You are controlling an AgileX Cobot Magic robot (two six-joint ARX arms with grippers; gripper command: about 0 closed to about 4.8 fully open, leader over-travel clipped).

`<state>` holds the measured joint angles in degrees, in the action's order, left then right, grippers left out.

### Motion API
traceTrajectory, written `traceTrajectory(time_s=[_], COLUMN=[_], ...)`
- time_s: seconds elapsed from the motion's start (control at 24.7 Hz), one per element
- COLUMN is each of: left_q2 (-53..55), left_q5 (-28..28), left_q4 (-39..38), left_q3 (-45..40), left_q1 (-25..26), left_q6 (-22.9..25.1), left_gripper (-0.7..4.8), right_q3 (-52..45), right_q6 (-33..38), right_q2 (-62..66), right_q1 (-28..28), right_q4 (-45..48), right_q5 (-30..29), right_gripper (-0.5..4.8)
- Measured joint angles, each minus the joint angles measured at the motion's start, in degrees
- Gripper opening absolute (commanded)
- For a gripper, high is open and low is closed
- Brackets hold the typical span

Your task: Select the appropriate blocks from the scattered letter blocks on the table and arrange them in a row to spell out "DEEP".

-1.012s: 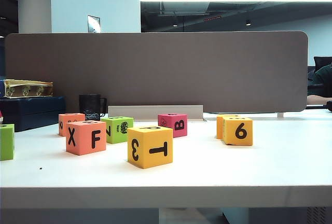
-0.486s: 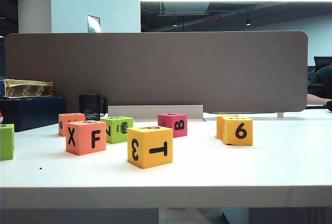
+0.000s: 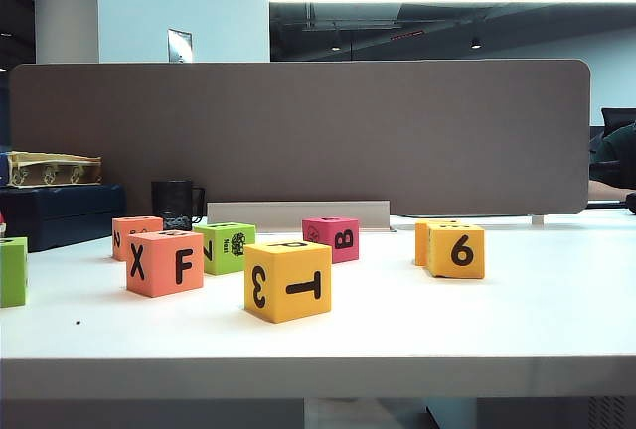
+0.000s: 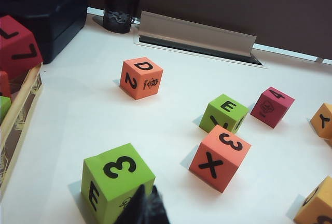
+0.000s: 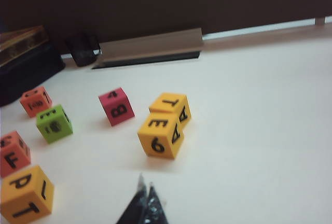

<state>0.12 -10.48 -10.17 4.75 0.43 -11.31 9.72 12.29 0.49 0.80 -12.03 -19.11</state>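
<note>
Claws absent from exterior view; wrist views show left claw (image 4: 146,208) and right claw (image 5: 144,206) clenched, empty, above table (image 3: 517,320).

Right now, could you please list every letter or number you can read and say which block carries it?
"D", "2": far coral block
"X", "F", "3": near coral block
"E": middle green block
"3", "E": green block by the left gripper
"B", "4": pink block
"3", "T": front yellow block
"6", "E": right yellow block
Small pictures: unreadable.

Cube marked 3 and T (image 3: 288,281) lies frontmost on the table (image 3: 517,320); X-F cube (image 3: 165,263) left; 6 cube (image 3: 456,251) right.
</note>
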Motion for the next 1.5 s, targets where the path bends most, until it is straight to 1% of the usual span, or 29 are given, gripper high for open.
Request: traceTrajectory(time_s=[0.28,0.65,0.81,0.85,0.93,1.05,1.13,1.38,1.5], left_q2=[0.00,0.00,0.00,0.00,0.00,0.00,0.09,2.32,6.56], left_q5=[-0.96,-1.27,-2.01,-2.21,-2.47,-2.47,-2.49,-2.54,-2.56], left_q4=[0.00,-0.09,-0.13,-0.13,-0.37,-0.35,-0.33,-1.27,-1.44], left_q3=[0.07,0.68,0.70,0.70,1.07,2.49,3.72,6.16,8.72], left_q1=[0.00,0.00,0.00,0.00,0.00,0.00,0.00,0.00,0.00], left_q6=[-0.13,-0.17,-2.25,-2.71,-3.78,-3.78,-3.78,-3.78,-3.76], left_gripper=[-0.06,-0.06,-0.06,-0.06,-0.06,-0.06,-0.06,-0.06,-0.06], right_q3=[6.54,16.90,21.44,22.60,26.69,28.98,30.97,32.35,32.35], right_q6=[0.07,-0.20,-0.50,-1.09,-3.41,-3.80,-4.50,-4.94,-5.64], right_q2=[5.33,17.16,21.86,23.02,27.82,30.58,33.22,36.00,36.79], right_q1=[0.00,0.00,0.00,0.00,0.00,0.00,0.00,0.00,-0.02], right_q4=[-3.65,-6.58,-6.86,-6.95,-7.15,-8.26,-9.46,-9.81,-9.88], right_q5=[-0.04,-0.42,-0.61,-1.27,-4.59,-5.66,-7.41,-9.44,-10.43], right_gripper=[-0.02,-0.02,-0.02,-0.02,-0.02,-0.02,-0.02,-0.02,-0.02])
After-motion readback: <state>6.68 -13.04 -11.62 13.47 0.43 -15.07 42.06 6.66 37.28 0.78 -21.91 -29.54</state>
